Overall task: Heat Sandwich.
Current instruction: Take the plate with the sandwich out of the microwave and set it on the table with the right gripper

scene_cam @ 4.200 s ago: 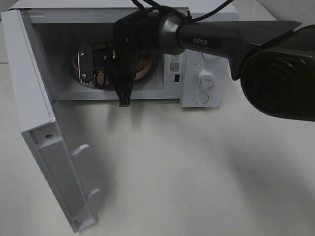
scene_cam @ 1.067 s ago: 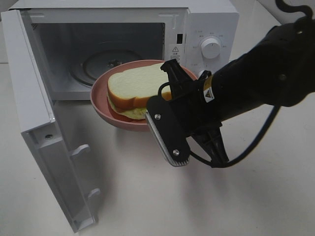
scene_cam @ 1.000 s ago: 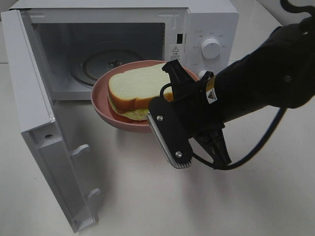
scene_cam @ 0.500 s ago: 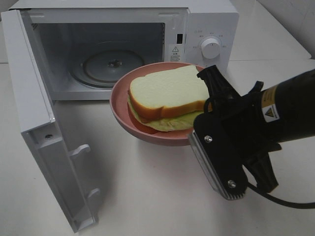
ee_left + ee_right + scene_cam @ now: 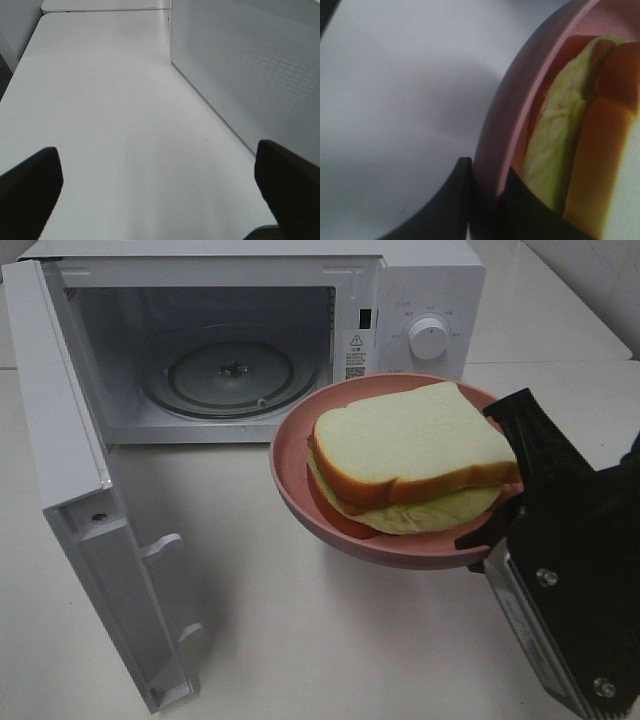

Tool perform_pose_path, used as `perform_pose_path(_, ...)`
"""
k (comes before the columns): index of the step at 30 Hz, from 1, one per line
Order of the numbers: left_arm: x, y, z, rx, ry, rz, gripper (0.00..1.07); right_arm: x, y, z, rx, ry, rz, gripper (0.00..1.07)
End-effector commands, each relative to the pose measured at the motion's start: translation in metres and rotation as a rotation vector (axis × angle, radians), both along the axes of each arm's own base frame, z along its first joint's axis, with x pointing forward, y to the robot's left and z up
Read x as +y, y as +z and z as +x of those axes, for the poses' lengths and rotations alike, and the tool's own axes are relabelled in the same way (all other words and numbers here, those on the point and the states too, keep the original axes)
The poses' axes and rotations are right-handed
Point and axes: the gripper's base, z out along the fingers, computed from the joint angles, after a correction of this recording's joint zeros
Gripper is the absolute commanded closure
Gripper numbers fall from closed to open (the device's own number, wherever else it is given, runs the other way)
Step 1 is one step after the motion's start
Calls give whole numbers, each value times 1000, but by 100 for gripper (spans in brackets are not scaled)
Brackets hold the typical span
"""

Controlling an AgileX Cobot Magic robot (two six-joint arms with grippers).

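The sandwich (image 5: 410, 445), white bread with tan crust and pale green filling, lies on a round pink plate (image 5: 290, 455). My right gripper (image 5: 495, 525) is shut on the plate's right rim and holds it above the table, in front and to the right of the open microwave (image 5: 425, 280). In the right wrist view the plate rim (image 5: 505, 125) is pinched in the right gripper (image 5: 485, 200), with the sandwich (image 5: 555, 130) just beyond. My left gripper (image 5: 160, 200) is open over bare table beside the microwave's perforated side wall (image 5: 250, 65). It does not show in the exterior view.
The microwave door (image 5: 70, 490) stands swung out to the left, reaching toward the table's front. Inside, the glass turntable (image 5: 232, 375) carries nothing. A timer knob (image 5: 430, 338) sits on the control panel at the right.
My right gripper has drawn the plate with the sandwich away from the microwave's mouth, to the right and toward the front. The turntable now shows fully.
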Motion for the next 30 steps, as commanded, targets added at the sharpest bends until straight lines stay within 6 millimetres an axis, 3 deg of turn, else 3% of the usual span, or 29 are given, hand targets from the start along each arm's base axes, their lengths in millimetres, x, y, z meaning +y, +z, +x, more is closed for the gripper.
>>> perform_pose_path(1,0,0,-1,-17,0,-5,6,-6,5,-7,-28,-3,31,107)
perform_pose_path(11,0,0,-1,-17,0,-5,6,-29,9,-24,-47,-88,34,107)
perform_pose_path(30,0,0,-1,-17,0,-5,6,-49,11,-19,-79,-398,29,107)
